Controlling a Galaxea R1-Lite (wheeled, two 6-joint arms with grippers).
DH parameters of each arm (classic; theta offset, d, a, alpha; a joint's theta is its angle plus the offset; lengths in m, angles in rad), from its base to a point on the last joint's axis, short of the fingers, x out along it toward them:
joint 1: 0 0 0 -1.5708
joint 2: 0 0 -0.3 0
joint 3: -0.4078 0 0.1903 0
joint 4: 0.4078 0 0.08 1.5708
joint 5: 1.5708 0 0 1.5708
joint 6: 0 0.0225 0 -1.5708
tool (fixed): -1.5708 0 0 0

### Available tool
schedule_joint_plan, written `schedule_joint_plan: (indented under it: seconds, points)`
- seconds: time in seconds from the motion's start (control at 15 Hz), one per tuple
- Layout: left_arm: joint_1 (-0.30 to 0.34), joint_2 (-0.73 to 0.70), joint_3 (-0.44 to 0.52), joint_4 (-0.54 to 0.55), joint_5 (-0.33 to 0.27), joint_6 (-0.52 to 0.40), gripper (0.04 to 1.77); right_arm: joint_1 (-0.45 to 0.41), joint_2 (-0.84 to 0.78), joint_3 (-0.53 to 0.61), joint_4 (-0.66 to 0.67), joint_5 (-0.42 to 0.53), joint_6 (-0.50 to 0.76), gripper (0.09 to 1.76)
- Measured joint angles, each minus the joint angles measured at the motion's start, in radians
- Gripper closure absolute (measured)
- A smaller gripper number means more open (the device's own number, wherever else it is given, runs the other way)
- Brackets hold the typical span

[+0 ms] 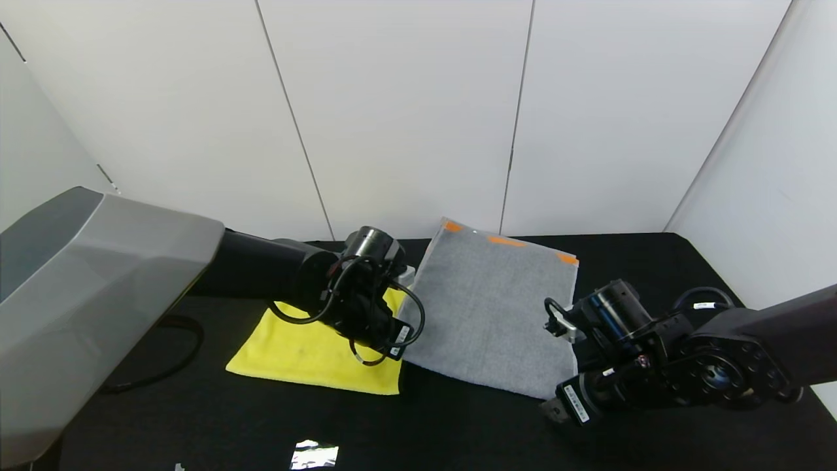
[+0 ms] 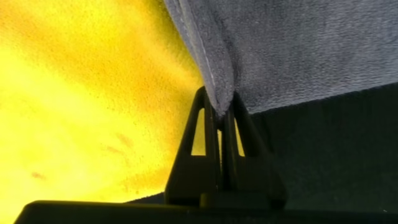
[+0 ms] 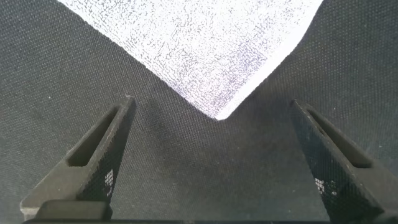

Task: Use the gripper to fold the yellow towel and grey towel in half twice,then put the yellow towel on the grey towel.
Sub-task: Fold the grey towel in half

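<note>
Slippage is your risk: your left gripper (image 2: 221, 134) pinches only the grey towel's (image 1: 490, 307) near-left edge beside the yellow towel (image 1: 307, 353), while your right gripper (image 3: 214, 155) gapes empty short of its near-right corner.

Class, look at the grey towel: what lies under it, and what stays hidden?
The grey towel lies flat on the black table. Its near-left corner, pinched by the left gripper, borders the yellow towel. Anything beneath its middle is covered.
</note>
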Motion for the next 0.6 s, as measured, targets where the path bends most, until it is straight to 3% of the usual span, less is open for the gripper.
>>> schedule_joint_plan:
  seconds: [0.6]
  points:
    - [0.002,-0.008,0.000,0.003,0.000,0.002,1.67,0.031,0.026,-0.005,-0.002,-0.037,0.010,0.09]
